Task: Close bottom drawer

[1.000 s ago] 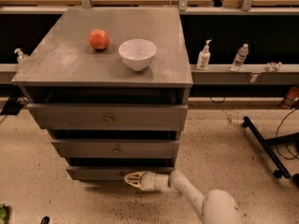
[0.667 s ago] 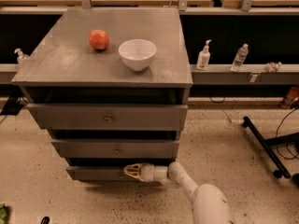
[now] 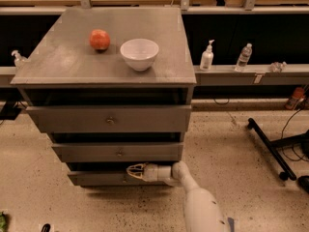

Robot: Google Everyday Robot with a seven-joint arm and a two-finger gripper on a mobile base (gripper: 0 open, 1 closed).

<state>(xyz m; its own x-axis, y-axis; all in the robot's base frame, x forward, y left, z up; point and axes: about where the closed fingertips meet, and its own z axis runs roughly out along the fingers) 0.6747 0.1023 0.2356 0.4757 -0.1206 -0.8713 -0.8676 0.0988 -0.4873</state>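
The grey cabinet [image 3: 111, 62] has three drawers. The bottom drawer [image 3: 99, 179] is the lowest one, a slim grey front panel just above the floor, standing out a little less than the middle drawer front [image 3: 118, 152]. My gripper [image 3: 131, 171] is at the end of the white arm, pressed against the bottom drawer's front near its centre. The arm hides the right part of the drawer's front.
A red fruit [image 3: 99, 39] and a white bowl [image 3: 139, 53] sit on the cabinet top. A white pump bottle [image 3: 206, 57] and a water bottle [image 3: 244, 57] stand on the ledge at the right. A black stand's leg [image 3: 268, 148] lies on the floor at the right.
My gripper has moved left and inward against the bottom drawer's front, and the drawer has not moved.
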